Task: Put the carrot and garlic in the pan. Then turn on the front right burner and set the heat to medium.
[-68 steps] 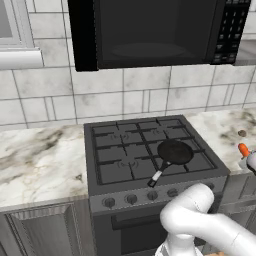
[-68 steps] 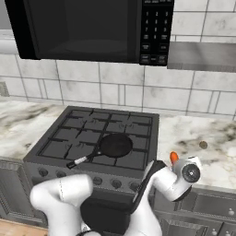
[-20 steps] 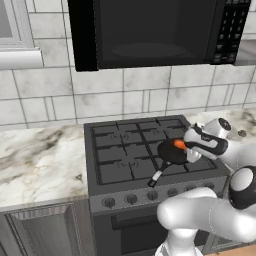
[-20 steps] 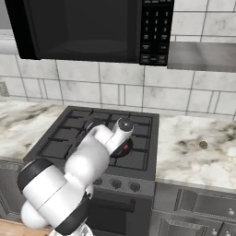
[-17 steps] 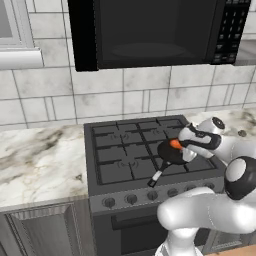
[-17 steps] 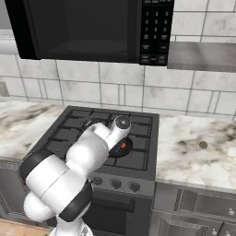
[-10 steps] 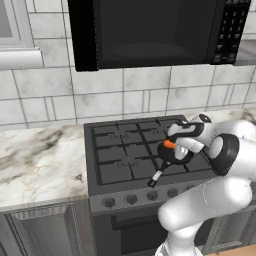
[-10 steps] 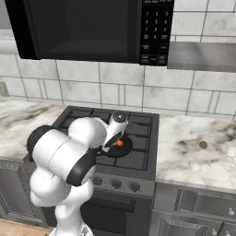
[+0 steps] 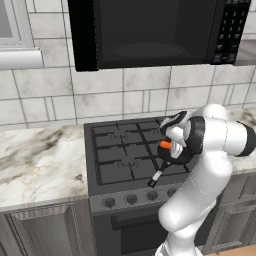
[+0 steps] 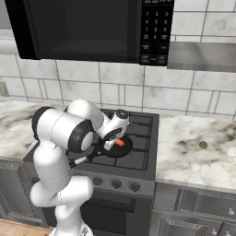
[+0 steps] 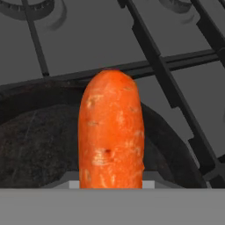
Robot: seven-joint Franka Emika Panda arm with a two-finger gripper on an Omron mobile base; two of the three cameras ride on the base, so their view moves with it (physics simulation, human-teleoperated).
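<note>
Over the stove's black grates, the jaws hold the carrot (image 11: 110,132) just above the pan (image 11: 39,140), so releasing it there seems next, then fetching the garlic.

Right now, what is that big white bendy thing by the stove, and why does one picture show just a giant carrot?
The white bendy thing is a robot arm. At its end is a gripper, like a two-finger hand, shut on an orange carrot. Two pictures come from cameras riding behind the arm, one on its left side and one on its right, so both show the same kitchen. The third camera sits on the hand itself, so the carrot looks huge up close. Under the carrot is a round black pan on the dark stove. The small spot on the marble counter to the right may be the garlic; it is too small to be sure.
</note>
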